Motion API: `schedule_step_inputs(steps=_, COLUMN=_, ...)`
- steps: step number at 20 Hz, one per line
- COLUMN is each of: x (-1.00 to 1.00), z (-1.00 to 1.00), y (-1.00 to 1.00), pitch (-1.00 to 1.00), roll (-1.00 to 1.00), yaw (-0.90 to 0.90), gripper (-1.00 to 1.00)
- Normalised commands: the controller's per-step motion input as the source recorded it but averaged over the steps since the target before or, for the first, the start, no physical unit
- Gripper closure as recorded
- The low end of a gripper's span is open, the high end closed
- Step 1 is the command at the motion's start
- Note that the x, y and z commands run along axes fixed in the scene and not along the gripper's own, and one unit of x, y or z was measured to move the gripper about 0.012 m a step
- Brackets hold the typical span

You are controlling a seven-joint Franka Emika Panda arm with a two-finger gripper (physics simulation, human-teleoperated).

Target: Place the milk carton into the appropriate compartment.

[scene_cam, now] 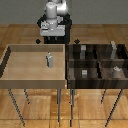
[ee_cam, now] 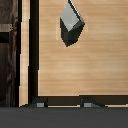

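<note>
Here, nearest the exterior camera, two raised bins are seen side by side on thin legs: a light wooden tray [scene_cam: 10, 67] on the exterior view's left and a dark compartmented bin [scene_cam: 70, 70] on the exterior view's right. The milk carton [scene_cam: 49, 60] is stood upright toward the middle of the tray's floor, apart from its walls. In the dark bin, a small grey cube [scene_cam: 84, 73] and a pale object [scene_cam: 116, 71] are already lodged in separate compartments. Farther back, the gripper [scene_cam: 50, 31] is held above the tray's far edge, well clear of the carton. In the wrist view its fingertips [ee_cam: 40, 103] are parted and nothing is held. The approach is judged to be the step in hand; a descent over the carton is called for next.
</note>
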Motion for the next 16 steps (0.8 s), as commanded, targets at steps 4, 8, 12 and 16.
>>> schedule_step_inputs(steps=4, x=0.0, z=0.0, y=0.0, pitch=0.0, roll=0.0, yaw=0.0, gripper=-1.0)
schedule_step_inputs(steps=8, x=0.0, z=0.0, y=-0.25, pitch=0.0, roll=0.0, yaw=0.0, gripper=-1.0)
schedule_step_inputs(steps=12, x=0.0, z=0.0, y=-0.25, pitch=0.0, roll=0.0, yaw=0.0, gripper=-1.0)
schedule_step_inputs(steps=16, x=0.0, z=-0.25, y=-0.25, pitch=0.0, roll=0.0, yaw=0.0, gripper=-1.0)
